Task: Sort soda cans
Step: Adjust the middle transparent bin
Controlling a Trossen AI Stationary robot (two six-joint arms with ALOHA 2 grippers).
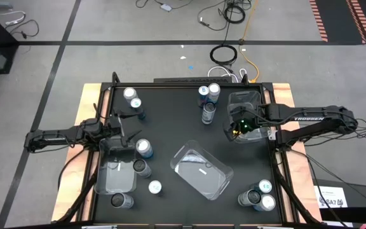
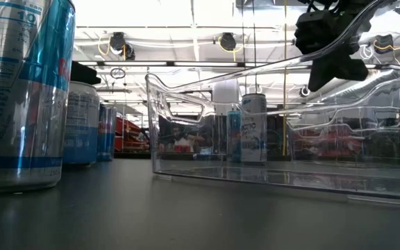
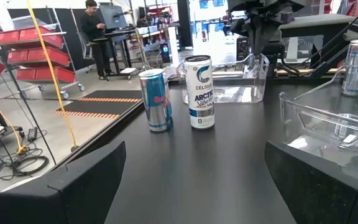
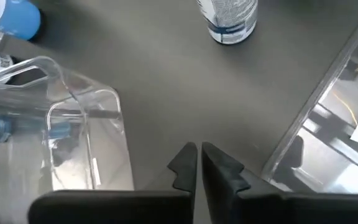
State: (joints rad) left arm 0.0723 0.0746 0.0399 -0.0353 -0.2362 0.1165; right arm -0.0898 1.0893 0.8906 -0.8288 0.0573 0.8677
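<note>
Closest to the low camera stands a tall blue-and-silver soda can (image 2: pixel 23 90), on the black table (image 1: pixel 170 127). More cans sit scattered across it, some beside three clear plastic rectangular bins; the middle bin (image 1: pixel 202 170) lies empty at an angle. Left gripper (image 1: pixel 124 126) hovers low with fingers spread wide, facing a white-labelled can (image 3: pixel 200 92). Right gripper (image 4: pixel 197 163) hangs just beside the far-right bin (image 1: pixel 246 108), fingers pressed nearly together, pinching nothing.

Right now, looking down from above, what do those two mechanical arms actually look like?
Both are slim, dark, jointed arms with cables running along them. The right arm carries white TROSSEN lettering, and a small green light glows near its end effector. The left arm ends in a left end effector with two thin dark fingers.
</note>
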